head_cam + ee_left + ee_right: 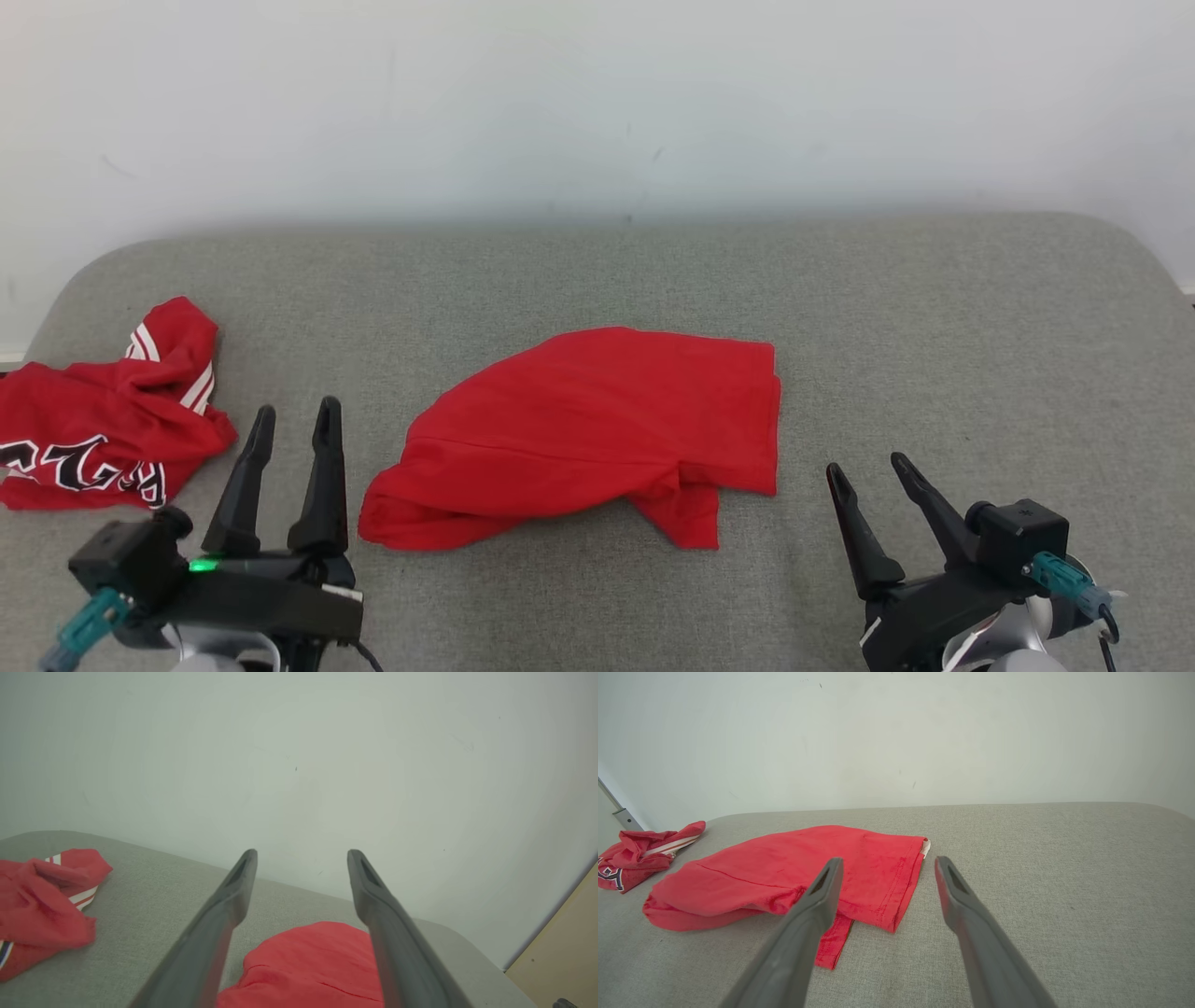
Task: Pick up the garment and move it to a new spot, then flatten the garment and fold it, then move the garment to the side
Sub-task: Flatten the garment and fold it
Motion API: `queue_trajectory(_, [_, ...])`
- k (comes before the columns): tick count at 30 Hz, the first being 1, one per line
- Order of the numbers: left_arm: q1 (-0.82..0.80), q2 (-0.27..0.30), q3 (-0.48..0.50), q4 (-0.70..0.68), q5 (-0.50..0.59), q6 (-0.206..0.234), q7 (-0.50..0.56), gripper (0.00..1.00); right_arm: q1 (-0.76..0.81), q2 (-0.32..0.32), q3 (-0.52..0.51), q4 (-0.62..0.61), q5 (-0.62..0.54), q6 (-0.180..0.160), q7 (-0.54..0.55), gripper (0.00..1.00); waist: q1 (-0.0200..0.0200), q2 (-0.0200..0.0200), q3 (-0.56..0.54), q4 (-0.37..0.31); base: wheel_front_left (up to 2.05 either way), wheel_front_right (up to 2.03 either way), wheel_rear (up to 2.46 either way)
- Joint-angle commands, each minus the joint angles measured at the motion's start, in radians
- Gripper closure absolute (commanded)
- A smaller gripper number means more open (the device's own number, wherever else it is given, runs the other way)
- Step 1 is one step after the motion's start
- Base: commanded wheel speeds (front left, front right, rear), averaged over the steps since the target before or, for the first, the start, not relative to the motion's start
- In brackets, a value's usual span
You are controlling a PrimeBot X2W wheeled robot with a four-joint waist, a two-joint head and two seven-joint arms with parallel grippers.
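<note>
A plain red garment point(597, 429) lies loosely folded in the middle of the grey cushioned surface point(934, 327), a narrow flap sticking out at its near edge. It also appears in the left wrist view point(308, 966) and the right wrist view point(784, 872). My left gripper point(294, 422) stands open near the front left, just left of the garment, holding nothing. Off the garment's right corner, at the front right, my right gripper point(868, 471) is open and empty too. Both sets of fingers point(233, 891) point(826, 891) are spread wide in their wrist views.
A second red garment point(112, 420) with white stripes and black lettering sits crumpled at the far left edge, also seen in the wrist views point(42, 905) point(640, 854). A white wall point(597, 103) rises behind the surface. The right third of the surface is bare.
</note>
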Motion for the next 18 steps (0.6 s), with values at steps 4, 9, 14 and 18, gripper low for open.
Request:
queue_trajectory(4, [0.057,-0.021,0.034,-0.017,0.091,-0.027,-0.005,0.0,0.008,-0.005,-0.008,0.009,0.013,0.0,-0.007,0.0,0.0001,0.0,0.0,0.007,0.0,0.0,0.0])
queue_trajectory(9, [0.113,-0.028,0.047,-0.05,0.183,-0.051,-0.005,0.0,0.008,-0.005,-0.014,0.025,0.016,0.0,-0.01,0.0,0.0001,0.0,0.001,0.014,0.0,0.0,0.0])
queue_trajectory(14, [0.162,-0.026,0.038,-0.063,0.242,-0.068,-0.005,0.0,0.003,-0.005,-0.014,0.042,0.009,0.0,-0.001,0.0,0.0001,0.0,0.002,0.023,0.0,0.0,0.0])
queue_trajectory(18, [0.187,-0.037,0.051,-0.073,0.266,-0.071,-0.005,0.0,-0.002,-0.005,-0.012,0.05,0.008,0.0,-0.001,0.0,0.0001,0.0,0.006,0.032,0.0,0.0,0.0])
